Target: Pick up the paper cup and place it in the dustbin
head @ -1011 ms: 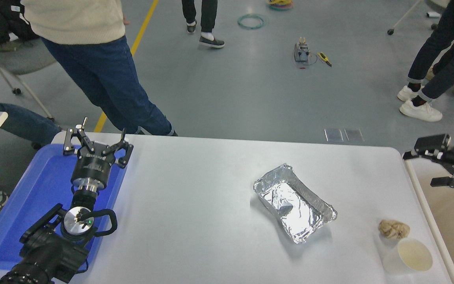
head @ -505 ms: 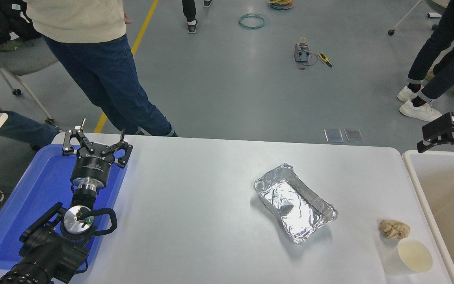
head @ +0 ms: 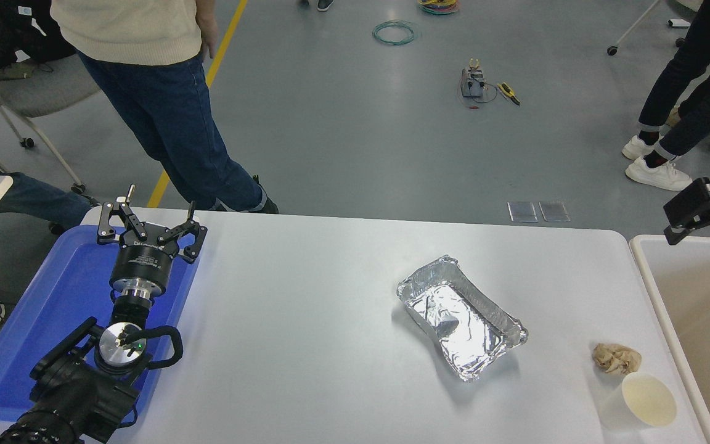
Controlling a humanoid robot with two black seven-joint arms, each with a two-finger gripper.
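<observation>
1. white paper, tapered, cream inside: we see the small paper cup (head: 648, 399) standing upright at the desk's near right corner, just beside a crumpled brown paper wad (head: 616, 358).
2. the large cream-rimmed dustbin (head: 652, 285) sits against the desk's right edge.
3. our right gripper (head: 697, 209) hangs above the bin's far rim, well apart from the cup; we cannot tell its fingers' state.
4. our left gripper (head: 150, 228) rests released over the flat blue plastic tray (head: 53, 296) at the left edge.
5. a silver foil tray (head: 461, 317) lies mid-desk.
</observation>
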